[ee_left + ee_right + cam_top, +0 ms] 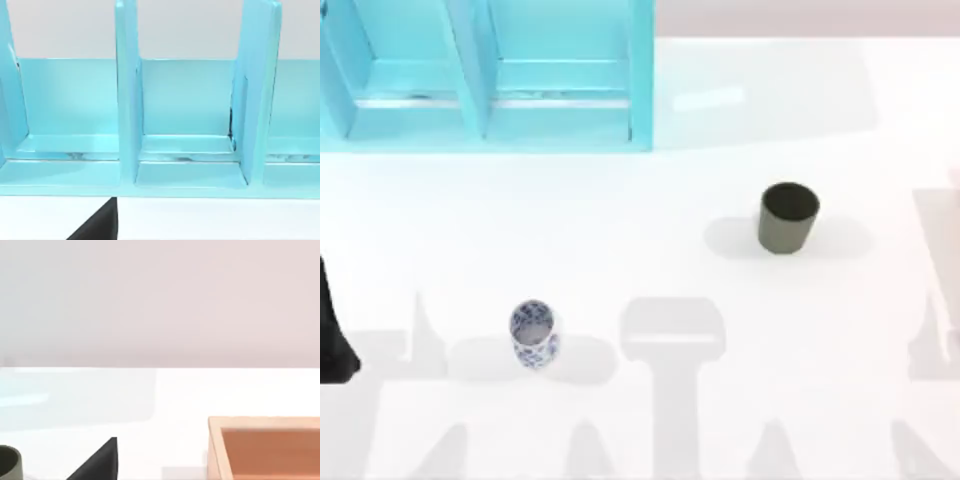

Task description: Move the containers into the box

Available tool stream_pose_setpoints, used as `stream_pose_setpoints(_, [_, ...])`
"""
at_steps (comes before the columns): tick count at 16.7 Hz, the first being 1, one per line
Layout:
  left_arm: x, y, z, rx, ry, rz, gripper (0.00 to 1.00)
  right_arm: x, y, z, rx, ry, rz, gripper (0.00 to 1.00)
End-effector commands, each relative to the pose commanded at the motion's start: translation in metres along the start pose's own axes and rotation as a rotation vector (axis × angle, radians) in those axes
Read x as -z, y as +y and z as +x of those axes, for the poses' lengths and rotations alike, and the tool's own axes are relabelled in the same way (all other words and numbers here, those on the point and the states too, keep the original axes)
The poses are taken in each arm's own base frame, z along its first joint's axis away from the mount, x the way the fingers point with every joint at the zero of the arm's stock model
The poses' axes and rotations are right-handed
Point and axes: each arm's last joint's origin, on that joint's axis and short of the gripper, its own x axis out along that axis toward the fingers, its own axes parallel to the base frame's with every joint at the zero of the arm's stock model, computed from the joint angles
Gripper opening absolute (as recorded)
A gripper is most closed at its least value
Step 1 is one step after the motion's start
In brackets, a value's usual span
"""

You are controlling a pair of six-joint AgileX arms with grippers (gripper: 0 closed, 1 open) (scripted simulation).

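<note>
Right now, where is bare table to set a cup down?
Widest free patch: between the blue-patterned cup and the olive-grey cup. Also bare: the back right, beside the turquoise divided rack. The rack crowds the back left.

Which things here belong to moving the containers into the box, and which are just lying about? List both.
Belongs to the job:
- patterned cup, upright, front left
- olive cup, upright, right of centre
- orange box, seen from the right wrist

Just lying about:
- blue rack, back left, dividers upright
- white table itself
</note>
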Motion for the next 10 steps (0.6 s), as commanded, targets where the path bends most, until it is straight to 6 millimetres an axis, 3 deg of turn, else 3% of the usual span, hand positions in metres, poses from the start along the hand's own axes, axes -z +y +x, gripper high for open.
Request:
stream_pose_setpoints(5, [0.0,0.0,0.0,0.0,0.0,0.0,1.0,-0.012,0.002,0.0,-0.017,0.013,0.026,1.0])
stream_pose_setpoints(10, [0.0,0.0,0.0,0.0,0.0,0.0,1.0,-0.072,0.015,0.005,-0.091,0.116,0.131,1.0])
